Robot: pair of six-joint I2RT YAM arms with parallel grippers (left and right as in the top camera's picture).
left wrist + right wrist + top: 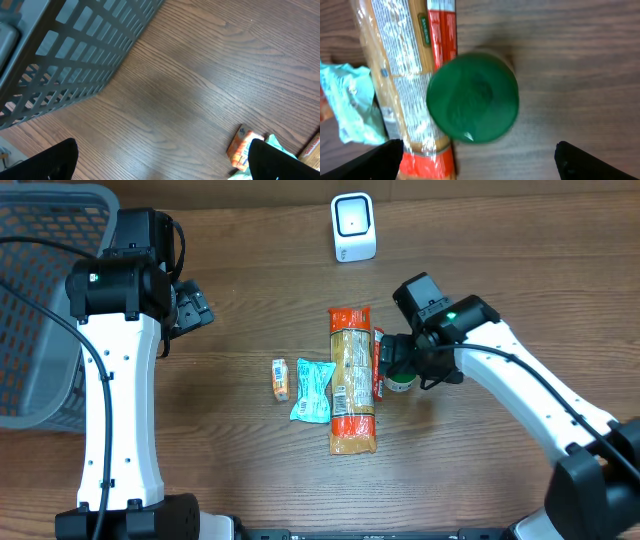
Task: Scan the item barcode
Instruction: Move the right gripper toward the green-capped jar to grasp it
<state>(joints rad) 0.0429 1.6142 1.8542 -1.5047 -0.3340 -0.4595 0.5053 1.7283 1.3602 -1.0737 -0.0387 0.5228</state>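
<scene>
A white barcode scanner [353,227] stands at the back of the table. At mid-table lie a long pasta packet [352,380], a teal pouch [312,390] and a small orange box [280,378]. A green-lidded jar [400,380] stands upright to the right of a thin red packet beside the pasta packet. My right gripper [408,366] hangs open directly over that jar, and the green lid [472,97] shows just ahead of the gripper [480,165], not between the fingers. My left gripper [192,308] is open over bare wood [160,162], with nothing in it.
A grey plastic basket [40,300] fills the far left; its latticed wall [75,45] shows in the left wrist view. The orange box [244,147] lies on the table to the right of my raised left gripper. The pasta packet [405,75] and teal pouch [350,100] lie left of the jar.
</scene>
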